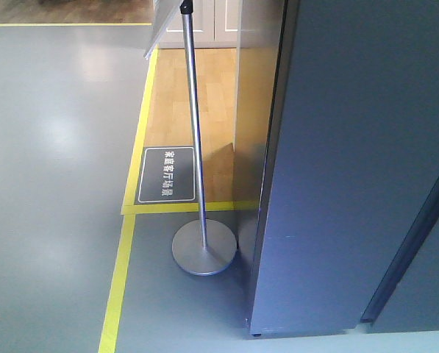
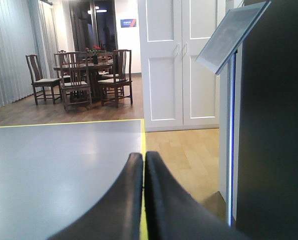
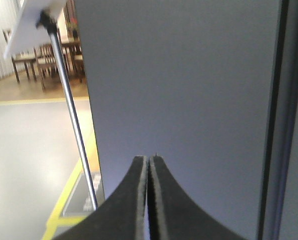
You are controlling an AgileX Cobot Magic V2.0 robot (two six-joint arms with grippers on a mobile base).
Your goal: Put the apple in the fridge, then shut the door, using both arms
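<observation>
Right of the sign stand (image 1: 198, 147), the fridge (image 1: 351, 169) shows only its flat dark grey outside, its door (image 3: 183, 85) filling the right wrist view. Open grey floor (image 1: 50, 184) edged by yellow tape (image 1: 118, 287) spreads to the left. A floor label (image 1: 167, 175) carries white Chinese characters. The left gripper (image 2: 144, 157) and right gripper (image 3: 149, 159) are both pressed closed, empty. The apple is nowhere visible.

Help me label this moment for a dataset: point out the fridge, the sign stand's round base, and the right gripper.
fridge (image 1: 351, 184): front view, on its flat dark grey outer face.
sign stand's round base (image 1: 204, 248): front view, on the metal disc.
right gripper (image 3: 149, 165): right wrist view, at the tips; jaws shut.
</observation>
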